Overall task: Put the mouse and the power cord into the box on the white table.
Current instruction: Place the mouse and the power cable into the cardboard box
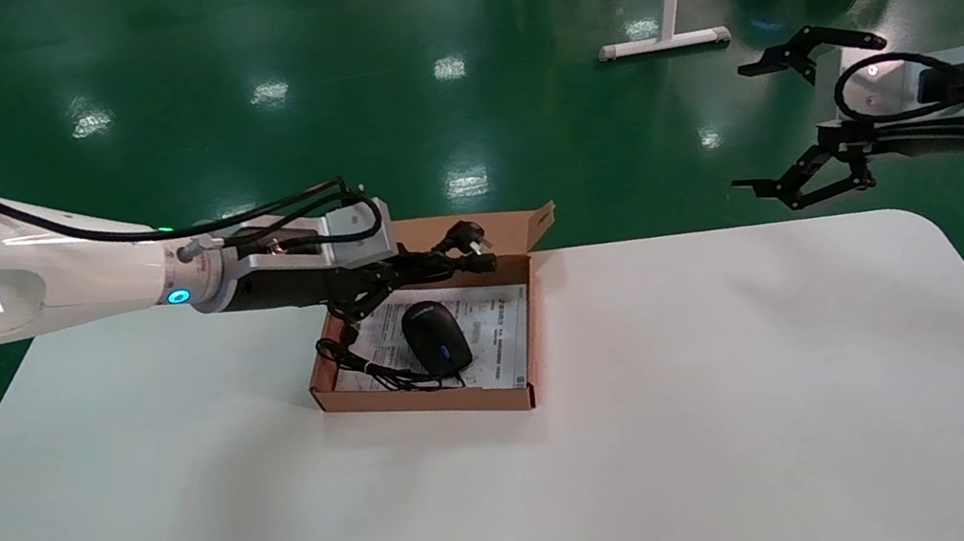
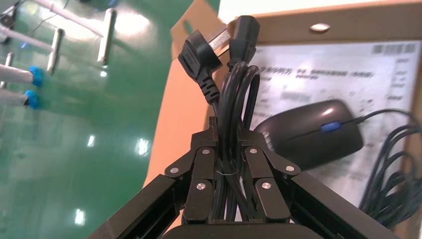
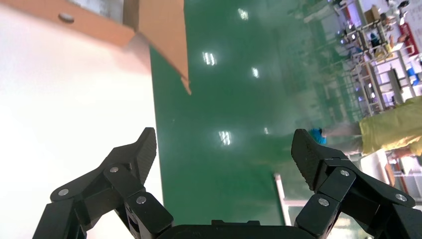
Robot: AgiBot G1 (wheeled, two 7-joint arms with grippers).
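While the white bench (image 1: 663,435) carries only one box (image 1: 532,340), placed near its far edge on the robot's left half, the step in hand is judged to be depositing the power cord into that box. One brown cardboard box is present, its flap lid open at the far side and a printed white sheet (image 1: 491,327) lining its floor. One left gripper (image 1: 405,275) reaches over the far left part of the box, its fingers (image 2: 199,194) pinching the bundled power cord (image 1: 455,255); the three-pin plug and the connector end project beyond the fingers toward the far wall and flap. One right gripper (image 1: 792,120) hangs parked beyond the far right edge of the bench, its fingers (image 3: 132,154) spread wide and holding nothing. One mouse (image 1: 437,338) lies inside the box on the sheet, with its thin cable (image 1: 362,367) looped at the left wall of the box, partly over that wall. To perform the step well, the bundle should be lowered until it rests on the lining in the free strip between the mouse and the far wall, with plug and connector kept inside the walls, before the fingers release. Release from height risks the plug catching on the flap or landing on the mouse.
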